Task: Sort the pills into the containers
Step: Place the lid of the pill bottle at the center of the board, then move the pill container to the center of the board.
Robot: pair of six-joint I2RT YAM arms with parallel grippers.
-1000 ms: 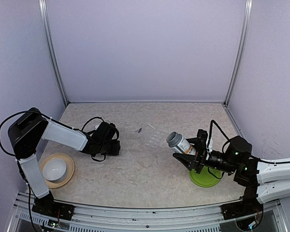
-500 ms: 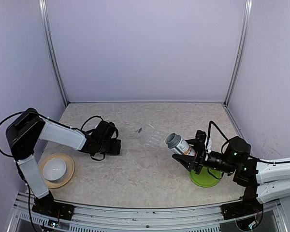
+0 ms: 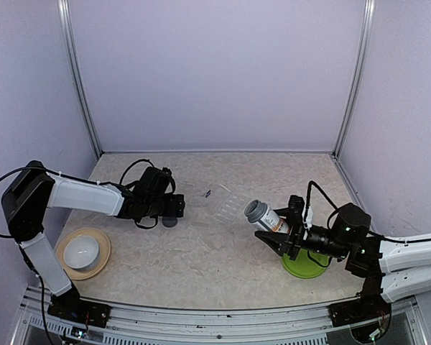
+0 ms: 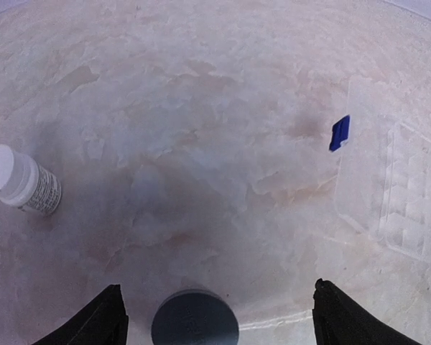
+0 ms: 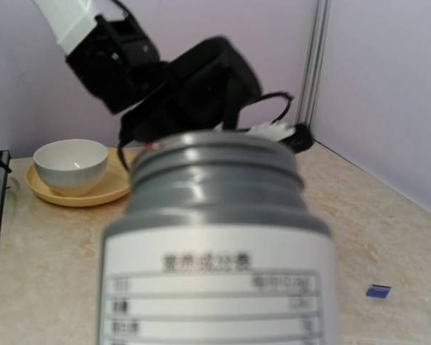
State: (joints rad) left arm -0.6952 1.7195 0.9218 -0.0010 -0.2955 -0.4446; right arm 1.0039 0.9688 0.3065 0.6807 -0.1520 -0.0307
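Barely begun: right gripper (image 3: 279,227) clamps the white labelled bottle (image 3: 263,213), left gripper (image 4: 217,287) gapes apart (small blue pill (image 4: 340,134) lies unsorted).

Left arm (image 3: 86,195) stretched low toward centre, pincer (image 4: 219,305) spread wide, facing down. Right arm (image 3: 409,259) extended leftward, pincer (image 3: 279,228) clamped on tilted pill bottle (image 3: 263,213).

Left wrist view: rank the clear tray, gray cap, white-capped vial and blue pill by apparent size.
1. clear tray
2-3. white-capped vial and gray cap: look alike, both cropped by the frame, so unranked
4. blue pill
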